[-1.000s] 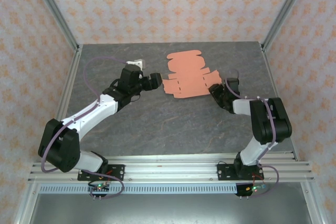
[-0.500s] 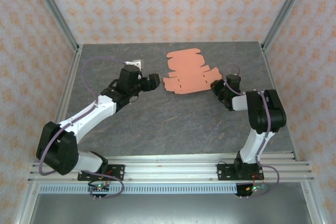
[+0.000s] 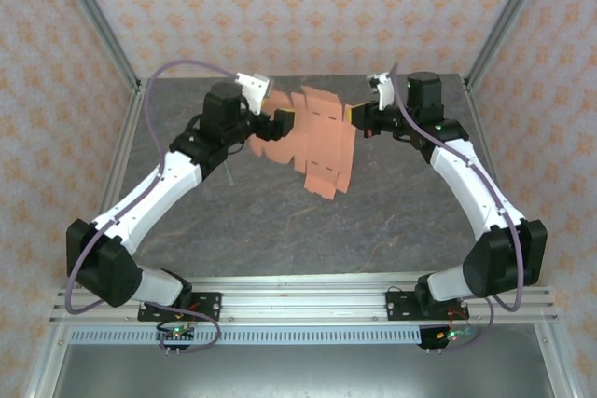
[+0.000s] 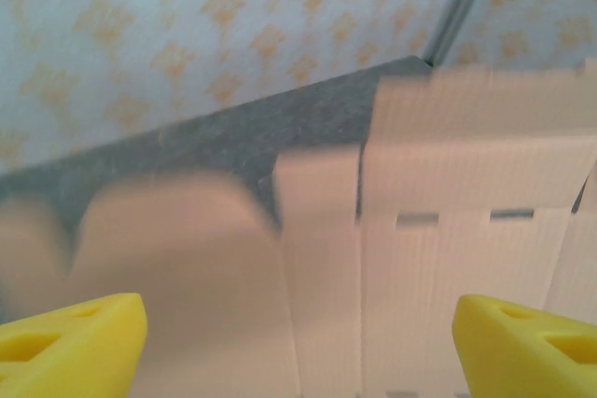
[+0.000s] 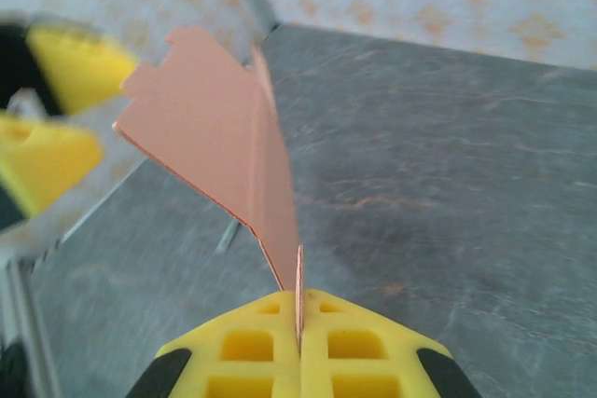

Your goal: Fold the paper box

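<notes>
No words, numbers, labels or brand marks can be read anywhere. The paper box (image 3: 322,142) shows plain card, and the far wall (image 3: 280,6) carries a repeated ornament and no lettering.

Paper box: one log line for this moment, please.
paper box: unfolded, in air | right pincer: shut on its edge | left pincer: open

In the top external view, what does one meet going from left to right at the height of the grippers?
The left gripper, open → paper box, a flat salmon-orange sheet → right gripper, shut on its right edge.
</notes>
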Robot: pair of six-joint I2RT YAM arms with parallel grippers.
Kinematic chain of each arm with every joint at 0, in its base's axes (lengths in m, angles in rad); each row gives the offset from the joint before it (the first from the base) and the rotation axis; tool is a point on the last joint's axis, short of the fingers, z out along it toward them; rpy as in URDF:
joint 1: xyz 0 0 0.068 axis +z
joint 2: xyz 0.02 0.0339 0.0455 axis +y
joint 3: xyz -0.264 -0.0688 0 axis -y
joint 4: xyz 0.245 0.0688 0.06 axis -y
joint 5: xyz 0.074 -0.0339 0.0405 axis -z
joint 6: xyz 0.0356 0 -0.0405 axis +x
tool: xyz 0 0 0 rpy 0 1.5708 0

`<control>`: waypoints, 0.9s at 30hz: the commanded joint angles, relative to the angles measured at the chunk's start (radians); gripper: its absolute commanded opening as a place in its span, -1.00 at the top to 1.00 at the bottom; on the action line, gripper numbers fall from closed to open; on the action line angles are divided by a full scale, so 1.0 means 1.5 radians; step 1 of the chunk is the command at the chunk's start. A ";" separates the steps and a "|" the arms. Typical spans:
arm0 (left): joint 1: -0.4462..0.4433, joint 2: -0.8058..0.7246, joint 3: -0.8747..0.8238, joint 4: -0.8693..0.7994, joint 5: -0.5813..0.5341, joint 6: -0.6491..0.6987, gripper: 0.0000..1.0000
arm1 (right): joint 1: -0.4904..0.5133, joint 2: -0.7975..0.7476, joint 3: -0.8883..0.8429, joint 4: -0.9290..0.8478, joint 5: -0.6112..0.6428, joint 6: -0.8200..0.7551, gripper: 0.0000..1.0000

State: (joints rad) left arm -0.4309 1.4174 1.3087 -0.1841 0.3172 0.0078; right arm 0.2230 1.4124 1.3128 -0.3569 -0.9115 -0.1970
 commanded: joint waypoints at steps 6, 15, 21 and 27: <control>-0.018 0.049 0.200 -0.319 0.078 0.361 -0.78 | 0.028 -0.008 0.097 -0.208 -0.060 -0.191 1.00; -0.019 0.161 0.355 -0.504 0.224 0.499 -0.68 | 0.039 0.001 0.139 -0.268 -0.082 -0.252 1.00; -0.019 0.227 0.434 -0.565 0.327 0.492 0.52 | 0.041 0.022 0.171 -0.272 -0.063 -0.260 1.00; -0.010 0.200 0.406 -0.540 0.345 0.443 1.00 | 0.042 0.030 0.168 -0.224 -0.017 -0.187 0.21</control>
State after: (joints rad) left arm -0.4561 1.7653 1.9156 -0.9916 0.7677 0.7204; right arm 0.2752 1.4662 1.5532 -0.7383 -0.9562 -0.5236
